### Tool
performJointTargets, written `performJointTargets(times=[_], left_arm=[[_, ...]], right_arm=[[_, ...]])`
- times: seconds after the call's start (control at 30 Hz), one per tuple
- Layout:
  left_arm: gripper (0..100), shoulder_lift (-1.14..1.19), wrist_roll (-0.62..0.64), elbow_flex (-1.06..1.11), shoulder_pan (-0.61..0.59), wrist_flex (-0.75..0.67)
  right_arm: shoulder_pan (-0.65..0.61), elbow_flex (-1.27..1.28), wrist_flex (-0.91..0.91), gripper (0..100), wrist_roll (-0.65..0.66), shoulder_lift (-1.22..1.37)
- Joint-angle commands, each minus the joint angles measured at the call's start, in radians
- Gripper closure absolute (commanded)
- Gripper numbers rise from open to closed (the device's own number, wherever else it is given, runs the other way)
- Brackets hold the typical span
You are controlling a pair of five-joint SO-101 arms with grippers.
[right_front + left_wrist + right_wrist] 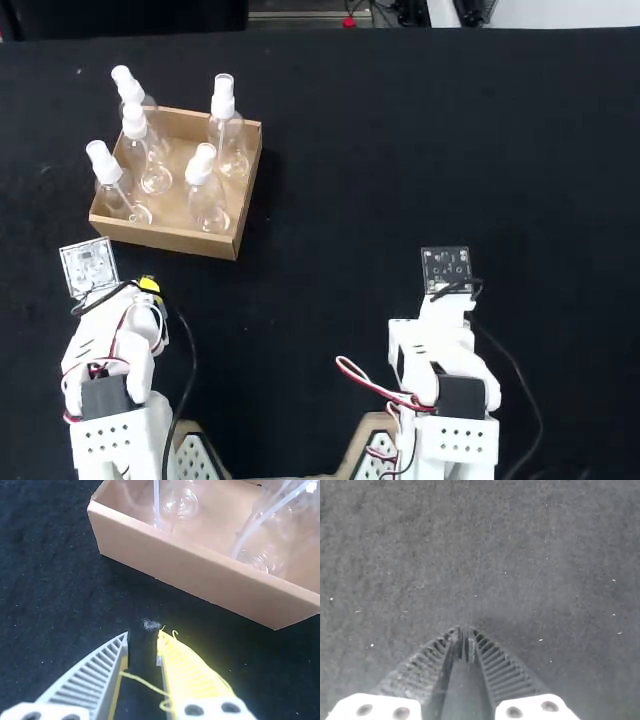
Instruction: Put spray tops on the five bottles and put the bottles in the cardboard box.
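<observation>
Left claw (pixel 142 635) parted, maybe barely, near cardboard box (pixel 200 575) edge; right claw (pixel 464 630) clenched above table (pixel 545 555).

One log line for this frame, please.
bottles: five, spray tops on, in cardboard box | left gripper: open, empty, beside box | right gripper: shut, empty | status: looks done

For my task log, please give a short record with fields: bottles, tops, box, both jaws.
bottles: five, clear, standing in the box
tops: white, one on each bottle
box: cardboard, open, on the black table
left jaws: slightly apart, empty, near the box
right jaws: shut, empty, over bare table
</observation>
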Motion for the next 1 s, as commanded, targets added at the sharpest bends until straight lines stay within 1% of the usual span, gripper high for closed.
performJointTargets(times=[0.0,0.8,0.97], left_arm=[[90,0.006,-0.003,0.010,-0.007,0.006],[90,0.006,-0.005,0.010,-0.007,0.006],[90,0.008,-0.003,0.010,0.045,0.006]], right_arm=[[-0.008,-0.002,0.008,98.8,-0.003,-0.044],[-0.011,-0.002,0.011,98.7,0.000,-0.053],[-0.011,-0.002,0.011,98.7,0.000,-0.053]])
